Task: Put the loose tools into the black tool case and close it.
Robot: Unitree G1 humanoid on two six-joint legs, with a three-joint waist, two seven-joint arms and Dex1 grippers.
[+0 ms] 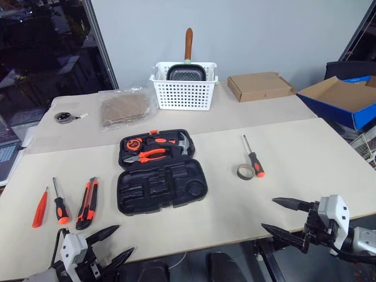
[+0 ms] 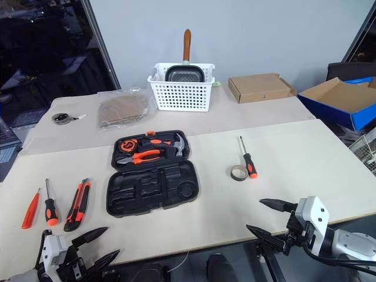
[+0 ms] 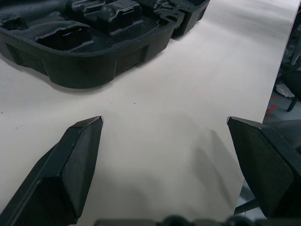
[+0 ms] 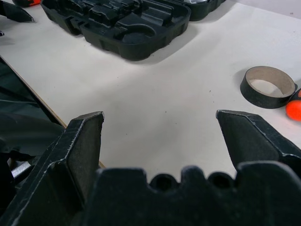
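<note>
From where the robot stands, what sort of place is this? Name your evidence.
Probably a workshop or lab: an open tool case on a table, loose screwdrivers, cardboard boxes behind.

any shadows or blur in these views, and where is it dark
Left eye view: even light on the table, only a thin shadow beneath the black tool case; the window at the upper left is dark. Left wrist view: the left gripper casts a faint shadow on the table, and the case's far end looks soft. Right wrist view: the tape roll is sharp, with darkness beyond the table edge.

Even, bright overhead light; soft shadows under the black tool case (image 1: 161, 185); wrist views sharp.
</note>
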